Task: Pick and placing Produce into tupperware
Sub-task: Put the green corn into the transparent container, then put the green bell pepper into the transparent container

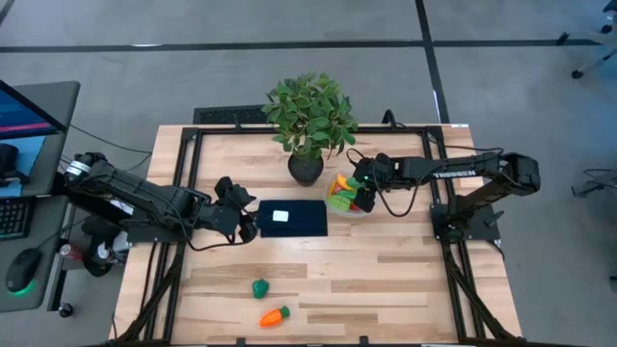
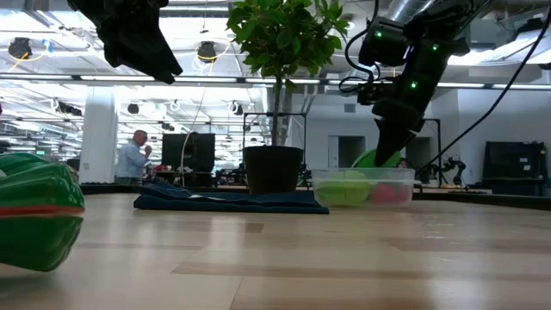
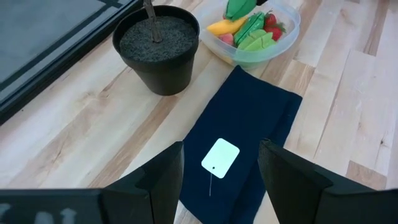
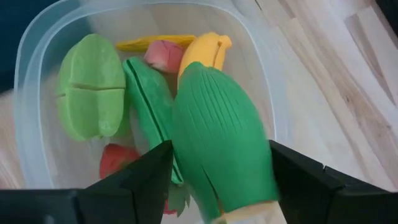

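Observation:
The tupperware [image 4: 37, 43], a clear round bowl, stands on the table right of the plant pot [image 1: 305, 166]. It holds several produce pieces: a pale green one [image 4: 90, 87], a yellow banana [image 4: 205, 50] and red bits. My right gripper [image 4: 217, 180] hangs over it, shut on a green ribbed piece [image 4: 217, 124]. My left gripper [image 3: 221, 177] is open above the dark blue cloth [image 3: 242, 130], with nothing between its fingers. A green piece [image 1: 260, 287] and an orange carrot [image 1: 275, 316] lie near the table's front edge. My right gripper pinches the green ribbed piece between its two fingers, by its two long sides [image 4: 186, 174] near its pale end. The fingers slant down from above, from the table's right. The piece points down into the tupperware; whether its far end rests on the produce below, I cannot tell.
The leafy potted plant [image 1: 310, 111] stands just behind the cloth. The dark blue cloth with a white label [image 1: 281, 217] lies left of the bowl. Bare wood lies between the cloth and the two loose pieces at the front.

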{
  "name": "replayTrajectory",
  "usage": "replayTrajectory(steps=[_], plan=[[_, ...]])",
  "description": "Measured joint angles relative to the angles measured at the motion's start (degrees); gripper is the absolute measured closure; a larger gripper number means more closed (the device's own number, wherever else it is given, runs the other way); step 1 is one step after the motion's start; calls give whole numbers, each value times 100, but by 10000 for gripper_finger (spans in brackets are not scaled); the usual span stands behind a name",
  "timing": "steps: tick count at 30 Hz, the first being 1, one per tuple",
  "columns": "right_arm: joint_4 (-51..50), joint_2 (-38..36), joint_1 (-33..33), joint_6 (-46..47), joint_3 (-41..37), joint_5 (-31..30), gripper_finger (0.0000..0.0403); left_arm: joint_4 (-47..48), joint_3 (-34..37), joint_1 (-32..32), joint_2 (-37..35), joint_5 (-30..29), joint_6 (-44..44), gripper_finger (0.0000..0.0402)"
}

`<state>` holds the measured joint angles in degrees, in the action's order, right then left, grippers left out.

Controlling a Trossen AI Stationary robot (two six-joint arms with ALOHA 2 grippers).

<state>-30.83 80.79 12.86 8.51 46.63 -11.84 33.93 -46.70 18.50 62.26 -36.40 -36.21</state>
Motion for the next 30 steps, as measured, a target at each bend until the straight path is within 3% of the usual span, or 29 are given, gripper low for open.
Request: replayTrajectory(steps=[9, 15, 24, 30], plan=[[-23, -2, 4, 6, 0, 0, 100, 4, 0, 0, 0, -35, 39, 205], [-210, -185, 4, 196, 0, 110, 87, 7, 0, 0, 0, -35, 42, 205], [-671, -1336, -3, 501, 0, 149, 87, 4, 0, 0, 0, 48, 37, 205], [-1402, -2240, -76, 765, 0, 189, 87, 4, 0, 0, 0, 796, 138, 205]])
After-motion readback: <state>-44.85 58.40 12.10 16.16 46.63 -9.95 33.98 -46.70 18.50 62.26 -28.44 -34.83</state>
